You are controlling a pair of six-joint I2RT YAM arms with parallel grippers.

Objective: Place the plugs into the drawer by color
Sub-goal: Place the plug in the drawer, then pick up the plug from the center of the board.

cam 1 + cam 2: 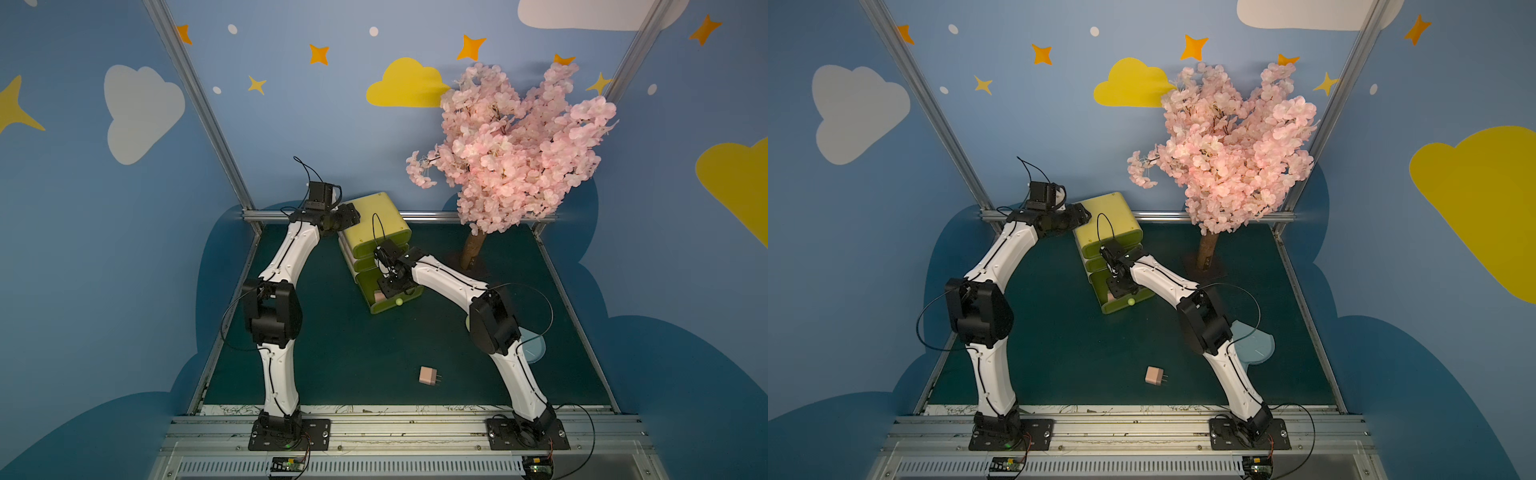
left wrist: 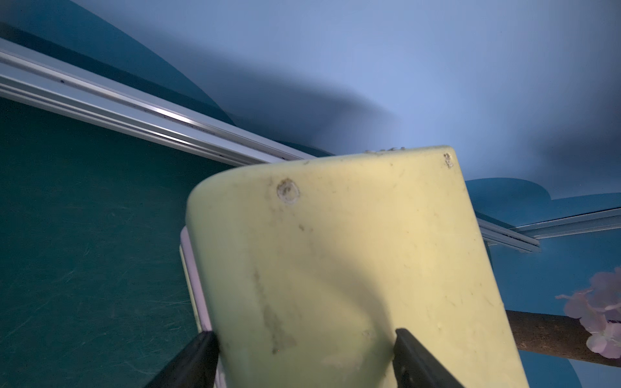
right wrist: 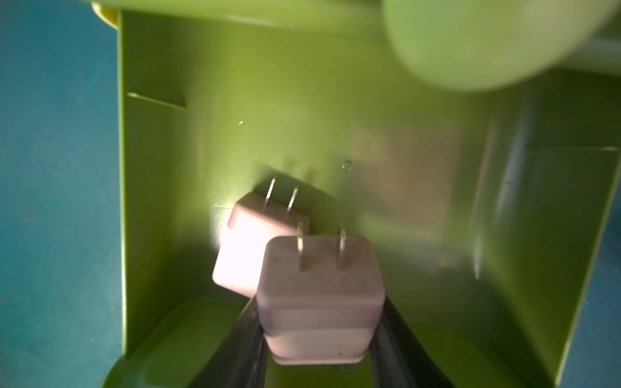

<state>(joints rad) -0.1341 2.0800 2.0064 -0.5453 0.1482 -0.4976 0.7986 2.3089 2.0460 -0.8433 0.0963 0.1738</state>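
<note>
The yellow-green drawer (image 1: 374, 220) (image 1: 1106, 216) stands at the back middle of the mat, its bottom drawer pulled out. My right gripper (image 1: 384, 291) (image 3: 319, 319) hangs over that open drawer (image 3: 336, 117), shut on a pink plug (image 3: 319, 278) with its prongs pointing away. Under it, a second pink plug (image 3: 242, 255) lies on the drawer floor. A third pink plug (image 1: 430, 376) (image 1: 1154, 375) lies on the mat near the front. My left gripper (image 1: 349, 216) (image 2: 307, 339) is at the chest's top left corner, its fingers pressed on either side of the chest's top (image 2: 336, 252).
A pink blossom tree (image 1: 511, 141) stands at the back right, its trunk (image 1: 471, 249) right of the chest. A pale blue disc (image 1: 534, 349) lies on the mat under my right arm. Metal rails (image 1: 436, 215) edge the mat.
</note>
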